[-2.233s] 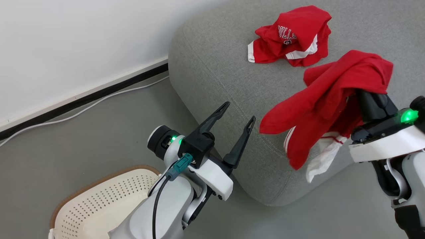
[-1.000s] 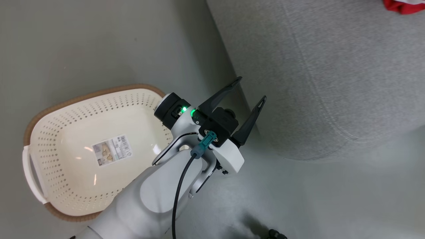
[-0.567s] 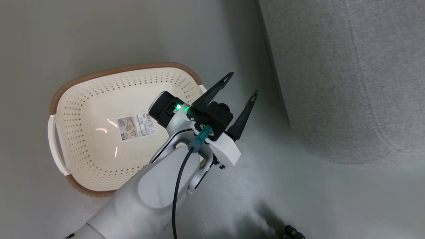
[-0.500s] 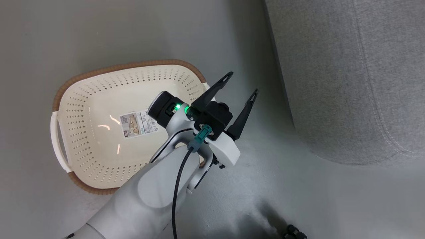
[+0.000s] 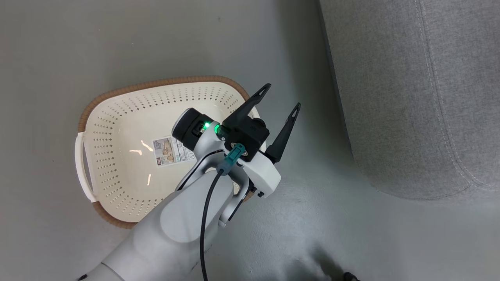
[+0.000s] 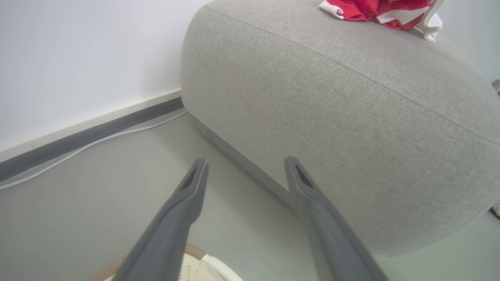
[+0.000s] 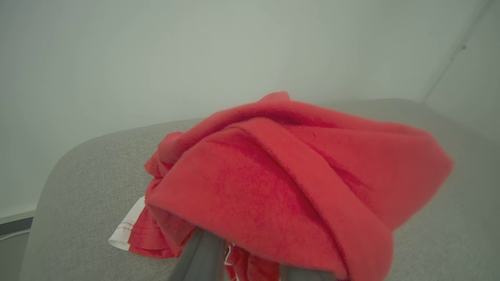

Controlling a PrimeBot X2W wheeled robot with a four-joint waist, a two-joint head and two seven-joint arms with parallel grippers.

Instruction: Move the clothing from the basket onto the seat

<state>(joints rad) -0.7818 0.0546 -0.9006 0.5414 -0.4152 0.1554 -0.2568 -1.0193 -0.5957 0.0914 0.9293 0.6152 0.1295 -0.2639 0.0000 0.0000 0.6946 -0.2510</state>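
The cream basket (image 5: 156, 82) stands on the floor with no clothing in it, only a label on its bottom. My left gripper (image 5: 282, 96) hovers open over the basket's right end, nothing between its fingers. In the left wrist view this gripper (image 6: 246, 162) points at the grey seat (image 6: 332, 97), where red clothing (image 6: 375, 8) with white trim lies at the far top. In the right wrist view a red garment (image 7: 293, 187) drapes over my right gripper above the seat (image 7: 78, 175). One dark finger (image 7: 203, 253) shows under it, and the jaws are hidden.
Grey floor surrounds the basket, and the seat's rounded corner (image 5: 410, 117) rises to its right. A white wall with a dark baseboard and a white cable (image 6: 97, 142) runs behind the seat.
The head camera has tilted down and turned, so the basket and seat corner slid right in the picture. The left gripper stays open but has moved lower and turned.
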